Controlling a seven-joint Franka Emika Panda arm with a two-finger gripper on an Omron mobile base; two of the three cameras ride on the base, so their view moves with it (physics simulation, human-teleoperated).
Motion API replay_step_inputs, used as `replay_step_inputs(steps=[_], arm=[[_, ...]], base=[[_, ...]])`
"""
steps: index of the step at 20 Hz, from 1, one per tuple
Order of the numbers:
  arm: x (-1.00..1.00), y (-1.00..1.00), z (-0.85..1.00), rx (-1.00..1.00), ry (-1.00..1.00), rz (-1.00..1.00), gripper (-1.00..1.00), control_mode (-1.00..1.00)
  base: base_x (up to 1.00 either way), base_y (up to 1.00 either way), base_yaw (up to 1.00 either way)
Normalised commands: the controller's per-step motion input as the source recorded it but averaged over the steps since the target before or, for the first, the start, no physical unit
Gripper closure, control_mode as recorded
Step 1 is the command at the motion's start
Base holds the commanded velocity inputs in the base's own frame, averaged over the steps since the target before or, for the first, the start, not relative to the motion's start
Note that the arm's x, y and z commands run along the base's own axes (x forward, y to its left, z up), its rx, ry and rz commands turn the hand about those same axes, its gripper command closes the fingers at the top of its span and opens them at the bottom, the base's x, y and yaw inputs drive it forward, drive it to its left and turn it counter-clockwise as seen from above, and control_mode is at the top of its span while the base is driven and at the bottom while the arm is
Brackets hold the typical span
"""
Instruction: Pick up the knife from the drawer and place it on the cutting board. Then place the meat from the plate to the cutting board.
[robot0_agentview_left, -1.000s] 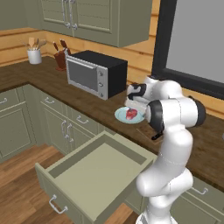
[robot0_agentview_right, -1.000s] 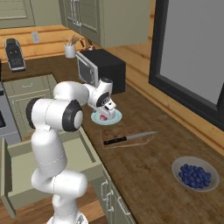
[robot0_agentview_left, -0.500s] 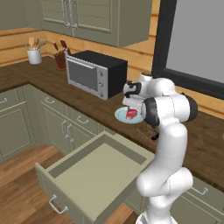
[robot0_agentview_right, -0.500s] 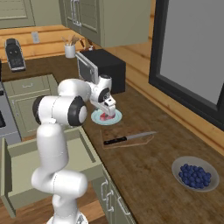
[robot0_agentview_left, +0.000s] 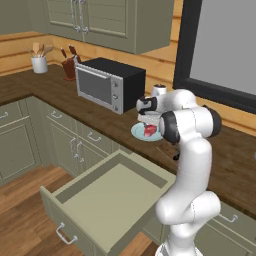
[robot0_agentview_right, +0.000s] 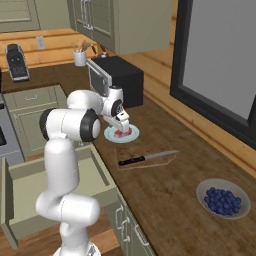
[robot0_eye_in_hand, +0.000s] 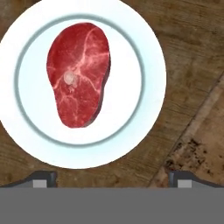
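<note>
The red, marbled meat (robot0_eye_in_hand: 78, 74) lies on the round pale plate (robot0_eye_in_hand: 148, 87) on the dark wooden counter. My gripper (robot0_eye_in_hand: 113, 180) hangs open just above them, with nothing between its fingertips (robot0_eye_in_hand: 43, 179). From the right base I see the gripper (robot0_agentview_right: 121, 124) over the plate (robot0_agentview_right: 131, 135) and the meat (robot0_agentview_right: 120, 133). The black-handled knife (robot0_agentview_right: 145, 158) lies on the brown cutting board (robot0_agentview_right: 150, 164), right of the plate. The sage-green drawer (robot0_agentview_left: 107, 200) stands pulled out with a bare pale interior. The left base view shows the gripper (robot0_agentview_left: 148, 120) above the meat (robot0_agentview_left: 150, 130).
A black microwave (robot0_agentview_left: 107, 85) with its door shut stands behind the plate. A knife block (robot0_agentview_left: 70, 67) and a utensil pot (robot0_agentview_left: 39, 62) sit further left. A bowl of blueberries (robot0_agentview_right: 223, 198) stands at the counter's near right. The open drawer (robot0_agentview_right: 50, 172) juts out below the counter edge.
The hand has shifted slightly over the plate. The jaws have stayed open; knife, board and plate have not moved.
</note>
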Motion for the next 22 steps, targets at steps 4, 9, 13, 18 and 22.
replay_step_inputs(steps=[4, 9, 13, 18, 22], arm=[[0.05, 0.02, -0.29, 0.0, 0.0, -0.09, -1.0, -1.0], [0.06, 0.0, -0.27, -0.01, 0.0, -0.12, -1.0, -1.0], [0.21, 0.0, -0.06, 0.0, 0.01, -0.12, -1.0, -1.0], [0.2, 0.01, -0.01, 0.0, 0.0, -0.08, -1.0, -1.0], [0.15, 0.0, -0.02, 0.01, 0.0, -0.02, -1.0, -1.0]], base=[[0.0, 0.0, 0.0], [0.0, 0.0, 0.0], [0.0, 0.0, 0.0], [0.0, 0.0, 0.0], [0.0, 0.0, 0.0]])
